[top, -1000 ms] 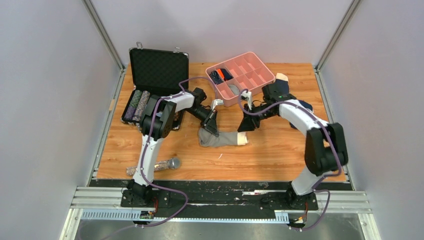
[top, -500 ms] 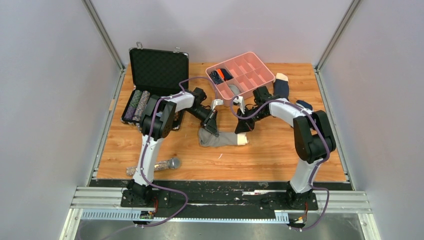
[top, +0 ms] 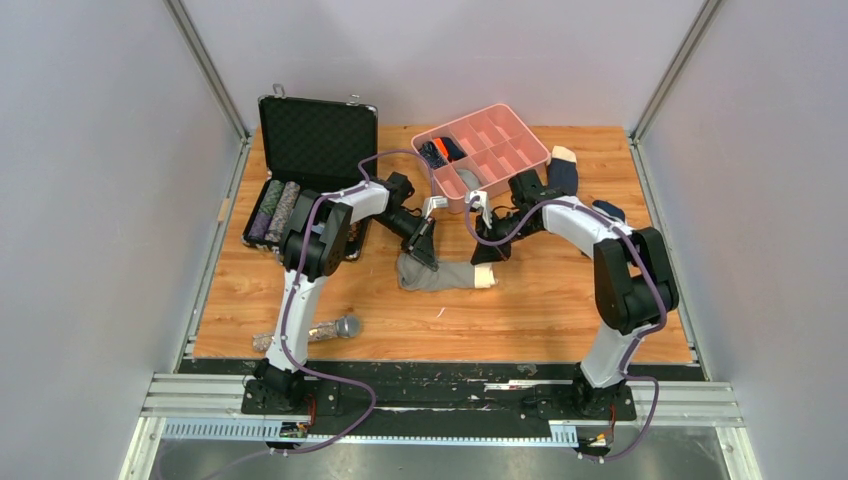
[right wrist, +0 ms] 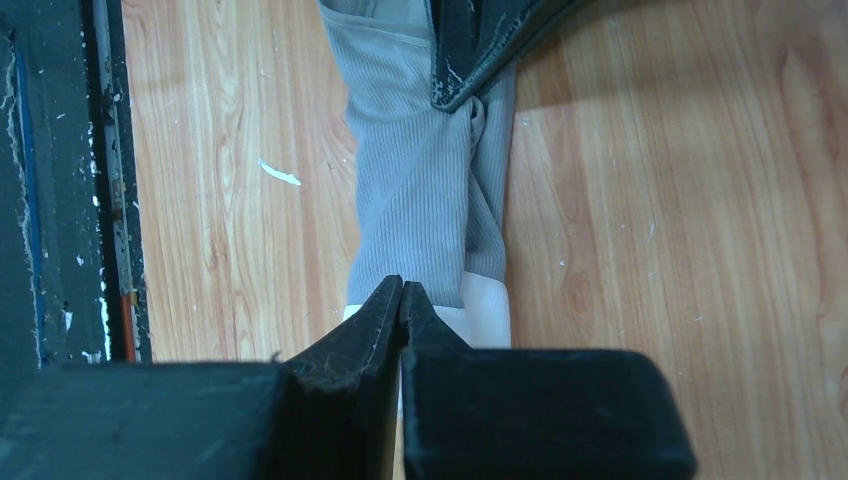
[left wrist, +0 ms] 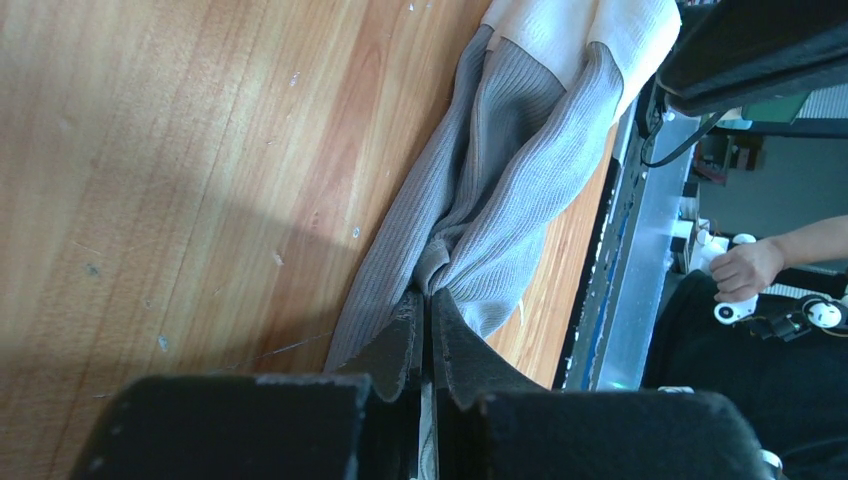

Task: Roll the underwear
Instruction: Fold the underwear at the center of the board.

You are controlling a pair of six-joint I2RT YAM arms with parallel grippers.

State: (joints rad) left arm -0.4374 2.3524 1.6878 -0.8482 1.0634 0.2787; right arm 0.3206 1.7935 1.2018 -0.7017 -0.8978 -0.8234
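The underwear (top: 445,277) is a gray ribbed cloth with a pale cream band at its right end, lying bunched lengthwise on the wooden table. My left gripper (top: 428,262) is shut on its left end, and the cloth (left wrist: 500,170) gathers into folds at the closed tips (left wrist: 430,295). My right gripper (top: 487,256) is shut, its tips (right wrist: 402,285) over the seam between the gray cloth (right wrist: 420,190) and the cream band. It pinches no cloth. The left gripper's fingers (right wrist: 480,40) show at the top of the right wrist view.
A pink divided tray (top: 530,130) stands just behind both grippers. An open black case (top: 318,140) holding rolled items (top: 275,208) sits at the back left. A navy sock with a tan toe (top: 562,170) and a navy garment (top: 605,210) lie right. A microphone (top: 335,328) lies front left.
My right arm has come down over the underwear's cream end and its gripper has closed. The left gripper has stayed shut on the cloth, almost in place.
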